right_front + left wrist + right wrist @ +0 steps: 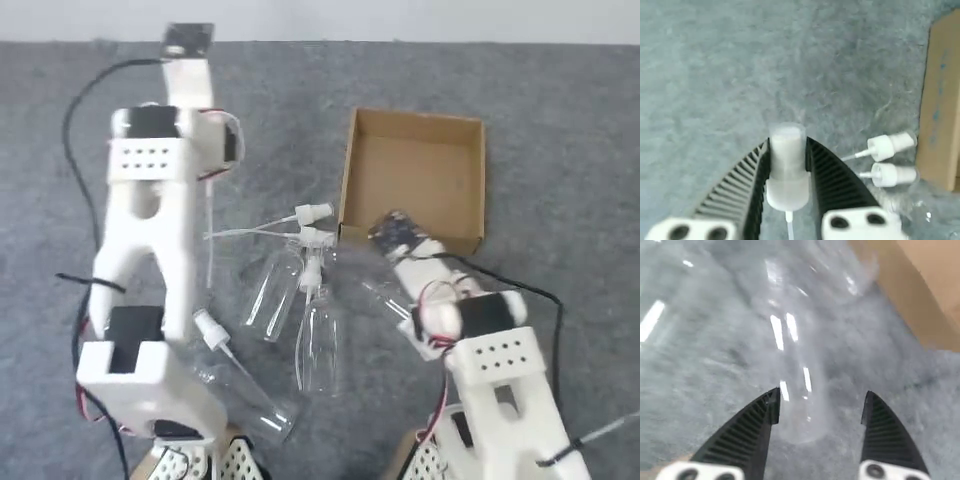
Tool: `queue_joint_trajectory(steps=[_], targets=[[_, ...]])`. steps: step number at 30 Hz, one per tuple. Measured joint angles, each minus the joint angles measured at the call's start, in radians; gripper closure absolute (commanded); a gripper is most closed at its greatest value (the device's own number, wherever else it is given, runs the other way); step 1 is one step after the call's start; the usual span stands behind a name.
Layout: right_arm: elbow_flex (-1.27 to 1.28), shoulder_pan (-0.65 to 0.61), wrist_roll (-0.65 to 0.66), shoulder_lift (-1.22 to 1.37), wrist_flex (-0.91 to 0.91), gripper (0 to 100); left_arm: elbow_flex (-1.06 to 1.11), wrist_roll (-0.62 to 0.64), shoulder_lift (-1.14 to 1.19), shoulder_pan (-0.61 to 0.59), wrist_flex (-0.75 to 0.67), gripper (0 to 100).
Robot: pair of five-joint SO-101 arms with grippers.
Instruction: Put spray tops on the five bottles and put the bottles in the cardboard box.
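Observation:
My left gripper (787, 165) is shut on a white spray top (786, 170), whose thin tube trails back toward the wrist. Two loose spray tops (890, 160) lie just beyond it, beside the cardboard box (940, 100). My right gripper (822, 394) is open, its fingers on either side of a clear bottle (800, 365) that lies on the carpet near the box wall (910, 300). In the high view, two clear bottles (272, 290) (318, 335) lie side by side in the middle. A third bottle (245, 385) with a loose spray top beside it lies near the left arm's base.
The cardboard box (350, 170) stands open with nothing in it at the back right. The left arm (150, 240) rises tall over the table's left side, and cables run beside both arms. Grey carpet (560, 130) covers the table.

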Motion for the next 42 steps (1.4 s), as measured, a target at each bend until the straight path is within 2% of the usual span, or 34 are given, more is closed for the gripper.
queue_joint_trajectory(steps=[3,6,9,15,20,25,37,42], targets=[[0.0,-0.112,-0.021,0.0,0.002,77.8,0.003,-0.003,-0.127,-0.028,0.06,97],[0.0,-0.173,-0.028,0.0,0.003,75.4,0.094,-0.051,-0.285,-0.049,0.08,97],[0.0,-0.175,-0.029,0.0,0.002,70.9,0.261,-0.078,-0.434,-0.061,0.064,97],[-0.035,-0.186,-0.031,0.074,-0.035,72.0,0.62,-0.091,-0.717,-0.097,-0.044,97],[-0.094,-0.186,-0.031,0.247,-0.12,72.0,0.761,-0.13,-0.888,-0.103,-0.055,97],[-0.1,-0.186,-0.031,0.428,-0.206,74.2,0.815,-0.15,-0.962,-0.169,-0.055,97],[-0.12,-0.181,-0.098,0.603,-0.284,99.7,0.89,-0.16,-0.973,-0.184,-0.109,97],[-0.12,-0.144,-0.1,0.557,-0.278,99.0,0.89,-0.16,-0.973,-0.184,-0.109,97]])
